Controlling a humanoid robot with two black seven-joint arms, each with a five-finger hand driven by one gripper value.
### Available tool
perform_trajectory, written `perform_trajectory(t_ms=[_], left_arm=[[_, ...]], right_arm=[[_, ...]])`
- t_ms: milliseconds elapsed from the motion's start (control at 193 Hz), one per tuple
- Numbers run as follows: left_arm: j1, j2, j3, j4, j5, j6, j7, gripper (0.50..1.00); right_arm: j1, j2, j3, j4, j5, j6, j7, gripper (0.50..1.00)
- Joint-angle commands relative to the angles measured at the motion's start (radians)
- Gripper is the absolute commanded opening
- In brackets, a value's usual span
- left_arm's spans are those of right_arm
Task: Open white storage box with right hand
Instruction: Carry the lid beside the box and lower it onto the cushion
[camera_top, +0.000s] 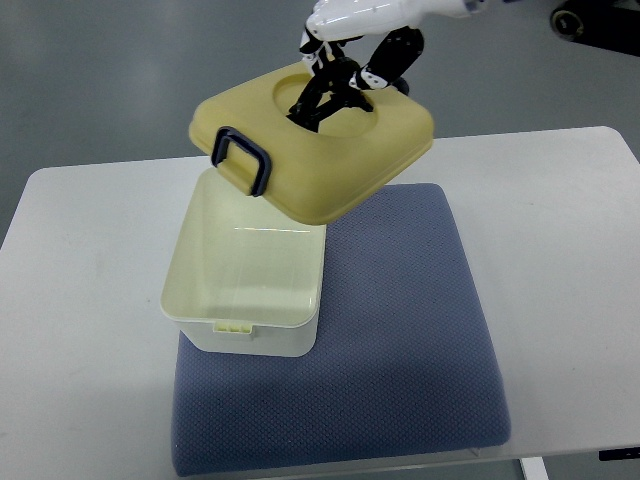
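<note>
the right hand (335, 80) comes in from the upper right, its white shell leading to dark fingers (318, 98) that curl down into the round recess on top of the yellow lid (330, 165). the fingers are closed on the lid's top grip there, holding the lid up in the air and tilted, its near-left edge lower than the far-right one. a dark blue latch handle (243, 160) hangs on the lid's front-left side.

the white storage box (245, 300) stands open below and to the left of the lid, on the left part of a blue-grey cushion pad (410, 330). its inside is in plain view and looks bare, a pale cream colour with smooth walls. a small latch tab (232, 326) sits on the box's near rim. the lid's lower corner overlaps the box's far-right rim in this view; whether it touches the rim or floats just above it is hard to say from this steep angle.

the pad lies on a white table (80, 300), with the pad's near edge close to the table's near edge. grey floor shows beyond the table's far side, and a dark wheeled object (595, 22), only partly seen, sits at the upper right corner.
</note>
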Motion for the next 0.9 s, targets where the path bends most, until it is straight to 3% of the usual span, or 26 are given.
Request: perform_trajectory(t_ms=[0,191,336,584,895], left_arm=[[0.0,0.0,0.002,-0.002,0.0,0.0,0.0,1.0],[0.0,0.0,0.004,-0.012,0.002,0.0,0.0,1.0],[0.0,0.0,0.005,-0.012,0.002,-0.002,0.001,1.0],[0.0,0.0,0.007,-0.012,0.002,-0.002,0.001,1.0],[0.0,0.0,0.008,-0.01,0.002,-0.002,0.001,1.0]], right_arm=[[-0.012,-0.125,-0.024,0.031,-0.037,0.034,0.01,0.5],[-0.064,-0.266,-0.094,0.036,-0.052,0.032,0.05,0.5],[-0.177,-0.309,-0.098,0.036,-0.054,0.028,0.056,0.5],[-0.397,-0.245,-0.098,0.034,-0.078,-0.075,0.05,0.5],[-0.466,-0.136,-0.083,0.034,-0.058,-0.121,0.057,0.5]])
